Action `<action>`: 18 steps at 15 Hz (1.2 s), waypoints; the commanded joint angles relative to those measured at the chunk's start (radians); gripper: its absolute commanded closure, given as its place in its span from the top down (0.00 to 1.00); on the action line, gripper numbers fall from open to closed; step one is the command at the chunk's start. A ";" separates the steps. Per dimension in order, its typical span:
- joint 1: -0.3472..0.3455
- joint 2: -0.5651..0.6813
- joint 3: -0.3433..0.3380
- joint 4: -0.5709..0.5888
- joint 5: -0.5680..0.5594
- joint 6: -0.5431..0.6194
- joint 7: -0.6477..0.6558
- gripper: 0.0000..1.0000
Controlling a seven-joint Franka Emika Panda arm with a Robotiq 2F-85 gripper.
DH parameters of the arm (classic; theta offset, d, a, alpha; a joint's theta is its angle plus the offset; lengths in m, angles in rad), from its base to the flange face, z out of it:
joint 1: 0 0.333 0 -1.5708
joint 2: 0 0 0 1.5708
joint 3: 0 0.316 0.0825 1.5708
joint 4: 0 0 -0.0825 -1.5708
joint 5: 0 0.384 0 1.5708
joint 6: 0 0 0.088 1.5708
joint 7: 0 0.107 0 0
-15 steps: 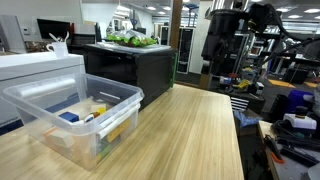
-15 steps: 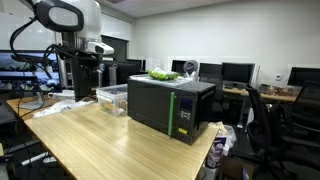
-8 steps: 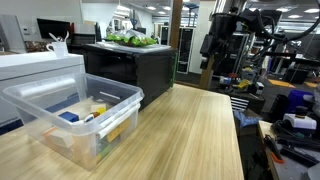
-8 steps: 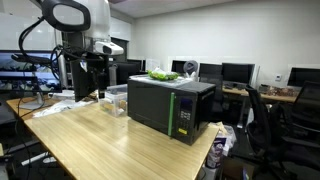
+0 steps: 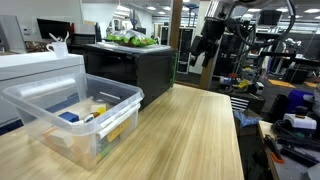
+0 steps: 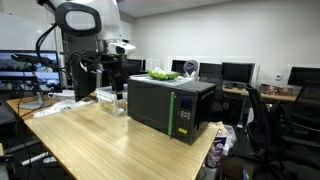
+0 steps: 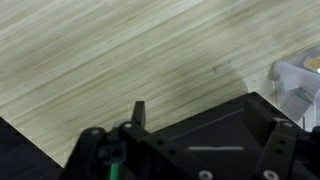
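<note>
My gripper (image 5: 203, 52) hangs in the air above the far end of the wooden table (image 5: 190, 130), open and holding nothing. In an exterior view the gripper (image 6: 112, 78) sits in front of the clear plastic bin (image 6: 112, 97), just beside the black microwave (image 6: 170, 108). In the wrist view one dark finger (image 7: 140, 112) stands over the bare wood; the other is lost against the microwave's black top (image 7: 230, 140). A corner of the bin (image 7: 300, 82) shows at the right edge.
The clear bin (image 5: 75, 115) holds several small items, blue and yellow among them. Green produce (image 5: 130, 40) lies on top of the microwave (image 5: 135, 70). A white appliance (image 5: 35, 68) stands behind the bin. Desks, monitors and chairs (image 6: 265, 120) surround the table.
The arm has swung sideways with the gripper toward the microwave and bin. The jaws have stayed wide apart and nothing on the table has moved.
</note>
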 commanded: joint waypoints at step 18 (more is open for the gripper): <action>-0.067 0.194 -0.084 0.274 -0.012 -0.074 -0.014 1.00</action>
